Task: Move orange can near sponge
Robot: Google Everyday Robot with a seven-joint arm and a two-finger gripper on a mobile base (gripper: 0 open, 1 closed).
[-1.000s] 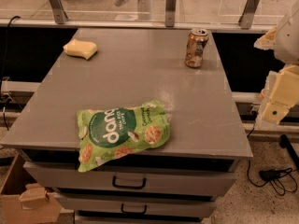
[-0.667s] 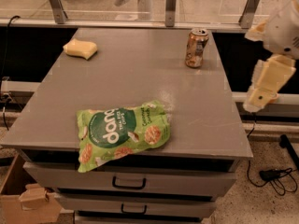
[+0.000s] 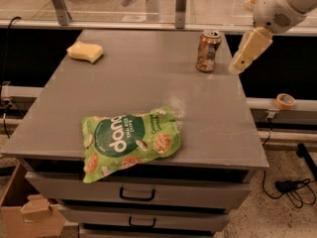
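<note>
The small orange-copper metal drink can stands upright near the far right corner of the flat grey table, close to the right edge. The pale-yellow soft sponge block lies near the far left corner, well apart from the can, with bare tabletop between them.

The pale two-finger gripper hangs just beyond the right edge of the table, beside the can and clear of it, holding nothing. Whether it is spread or closed cannot be told from this view.

The can is probably light, with thin, smooth walls that dent under a hard squeeze and slip under a weak one. A moderate grip across the middle of its body, from the side, looks safest; its tall, narrow shape would tip if nudged near the top.

The pull tab seems to lie flat on the can's silver top, but whether the can is full cannot be seen. A crinkly green plastic snack bag lies at the near edge, overhanging it slightly, puffed and apparently sealed, so its contents are hidden. The grey drawers under the near edge are shut.
</note>
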